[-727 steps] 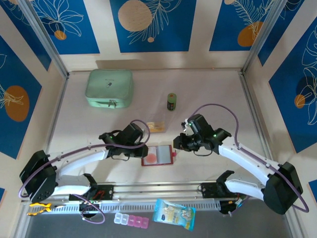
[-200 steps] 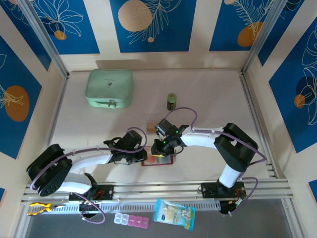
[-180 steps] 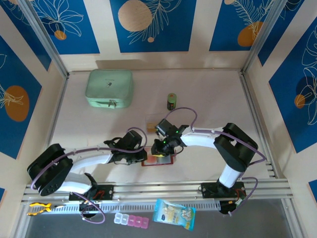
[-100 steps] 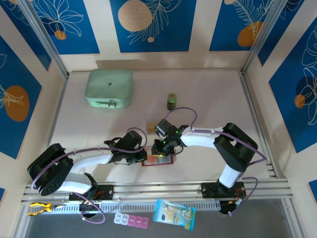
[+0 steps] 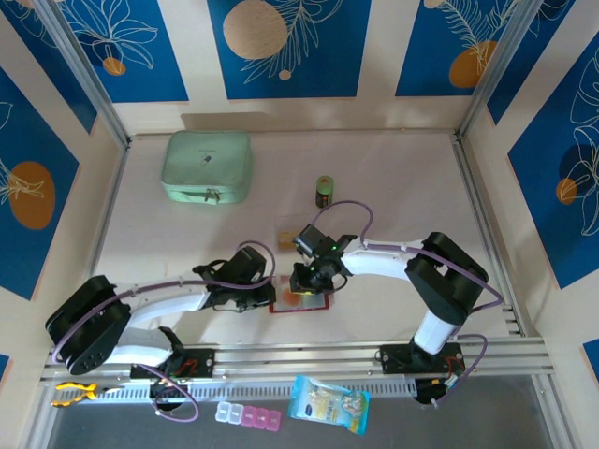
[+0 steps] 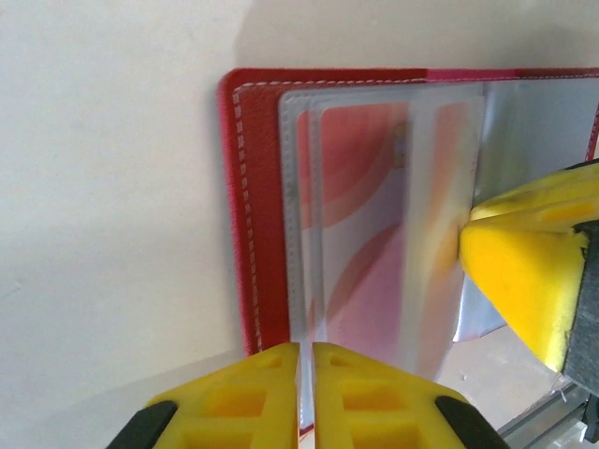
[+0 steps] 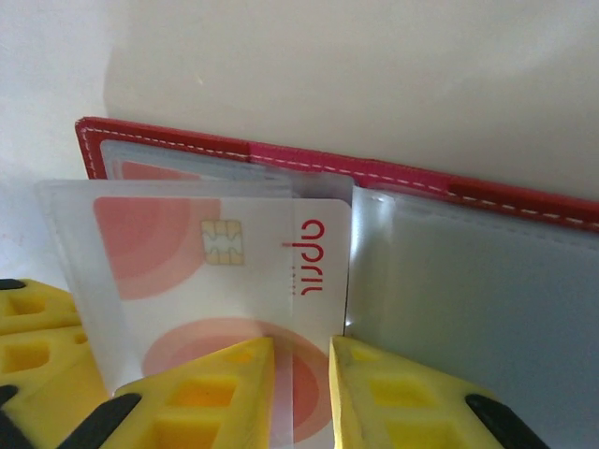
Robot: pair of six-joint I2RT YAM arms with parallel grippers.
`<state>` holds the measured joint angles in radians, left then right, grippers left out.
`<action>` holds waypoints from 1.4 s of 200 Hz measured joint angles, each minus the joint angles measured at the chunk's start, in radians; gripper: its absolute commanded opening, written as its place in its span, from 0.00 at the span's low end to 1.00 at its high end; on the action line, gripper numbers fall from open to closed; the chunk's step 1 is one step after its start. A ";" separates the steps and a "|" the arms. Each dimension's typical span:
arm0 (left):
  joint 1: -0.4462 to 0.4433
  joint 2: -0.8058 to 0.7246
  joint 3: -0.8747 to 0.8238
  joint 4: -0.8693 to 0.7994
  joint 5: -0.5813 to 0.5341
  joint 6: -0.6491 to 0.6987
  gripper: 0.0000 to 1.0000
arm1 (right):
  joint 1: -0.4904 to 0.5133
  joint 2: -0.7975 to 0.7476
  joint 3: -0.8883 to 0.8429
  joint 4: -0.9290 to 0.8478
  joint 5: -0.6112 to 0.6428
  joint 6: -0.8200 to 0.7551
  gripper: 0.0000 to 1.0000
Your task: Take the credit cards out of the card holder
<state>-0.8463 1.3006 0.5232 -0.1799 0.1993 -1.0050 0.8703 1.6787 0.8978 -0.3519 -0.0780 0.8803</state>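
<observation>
The dark-red card holder (image 5: 316,306) lies open on the table near the front, its clear sleeves up (image 6: 234,187) (image 7: 449,185). My left gripper (image 5: 269,294) (image 6: 307,374) is shut on the edge of a clear sleeve at the holder's left side. A white credit card with red circles and a chip (image 7: 234,253) sits partly out of a sleeve. My right gripper (image 5: 303,282) (image 7: 301,374) has its jaws a little apart, tips down on that card's face; one of its fingertips (image 6: 524,262) touches the sleeve. A tan-orange card (image 5: 284,232) lies on the table just behind.
A mint-green zip case (image 5: 206,166) stands at the back left and a small green cylinder (image 5: 324,191) at the back middle. On the front ledge lie a blue packet (image 5: 328,404) and a pill box (image 5: 248,415).
The right arm swung in from the right and set its gripper on the holder. Over the last second both grippers shifted slightly left; over the last few seconds the left jaws closed further and the right ones opened a touch.
</observation>
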 measured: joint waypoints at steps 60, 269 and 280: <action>0.000 -0.010 0.017 -0.030 -0.001 0.002 0.11 | 0.000 -0.026 0.000 -0.021 0.004 0.000 0.23; 0.000 0.137 0.099 0.005 0.017 0.018 0.08 | -0.058 -0.064 -0.053 0.034 -0.050 0.005 0.23; 0.000 0.137 0.099 0.005 0.017 0.018 0.08 | -0.060 -0.063 -0.056 0.045 -0.058 0.005 0.23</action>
<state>-0.8463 1.4376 0.6220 -0.1753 0.2165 -0.9867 0.8108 1.6154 0.8421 -0.3073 -0.1364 0.8848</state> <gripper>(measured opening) 0.078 0.230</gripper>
